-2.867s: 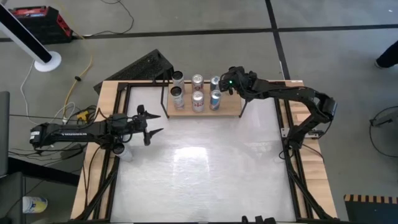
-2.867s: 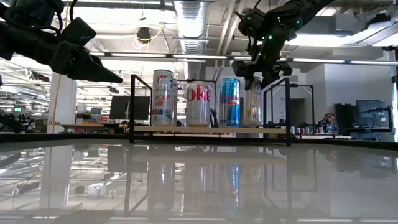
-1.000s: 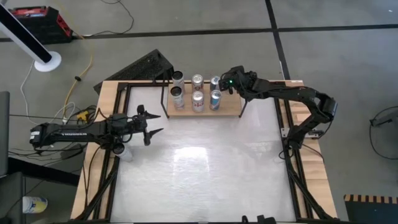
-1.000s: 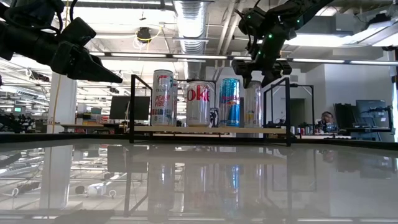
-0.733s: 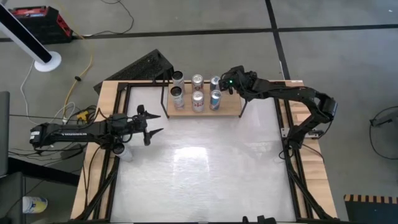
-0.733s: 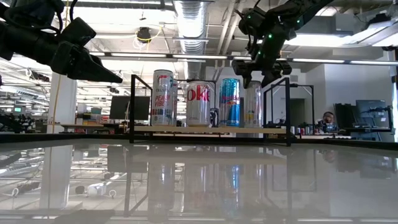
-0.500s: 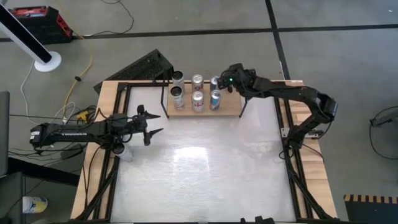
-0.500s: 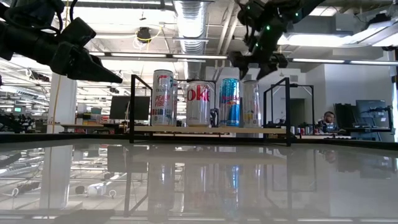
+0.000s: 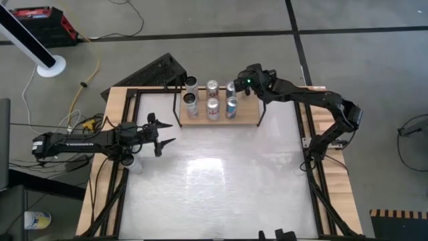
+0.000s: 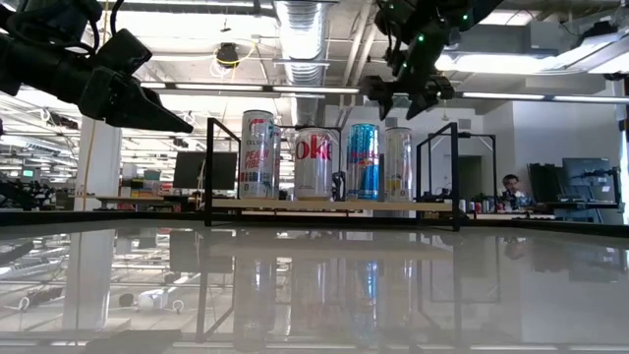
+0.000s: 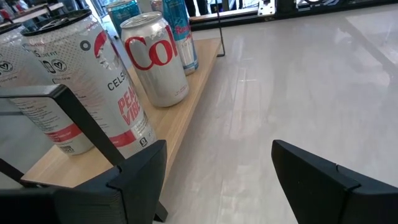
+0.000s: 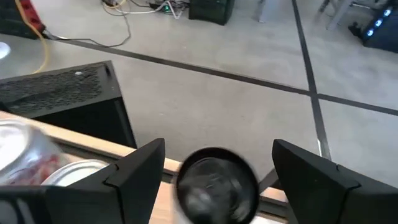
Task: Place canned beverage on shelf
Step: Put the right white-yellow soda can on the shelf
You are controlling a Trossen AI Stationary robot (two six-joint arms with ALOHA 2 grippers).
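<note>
Here, the small light-wood shelf in a thin black wire frame [image 9: 217, 114] stood at the far edge of the white tabletop [image 9: 221, 181], and several cans stood upright on it. In the low view, a row of four was seen from left to right: a tall white can with red letters [image 10: 257, 154], a silver can with red letters [image 10: 314, 164], a slim blue and silver can [image 10: 363, 161] and a pale silver can [image 10: 398, 163]. The high view showed more can tops behind this row, at the far side of the board. The right gripper [image 10: 407, 96] hung in the air just above the pale silver can at the right end of the row, and it was not touching that can; its two dark fingers [image 12: 140, 168] were spread apart and held nothing. In the right wrist view, a round can top [image 12: 216, 185] was seen below, between these fingers, with a gap on each side. The left gripper [image 9: 164, 134] was close to the left end of the shelf, above the left part of the table, and it pointed to the right across the table. Its fingers [image 11: 140, 174] were also spread and empty. In the left wrist view, the white can, the silver can and the blue can stood on the wooden board in front of it.
</note>
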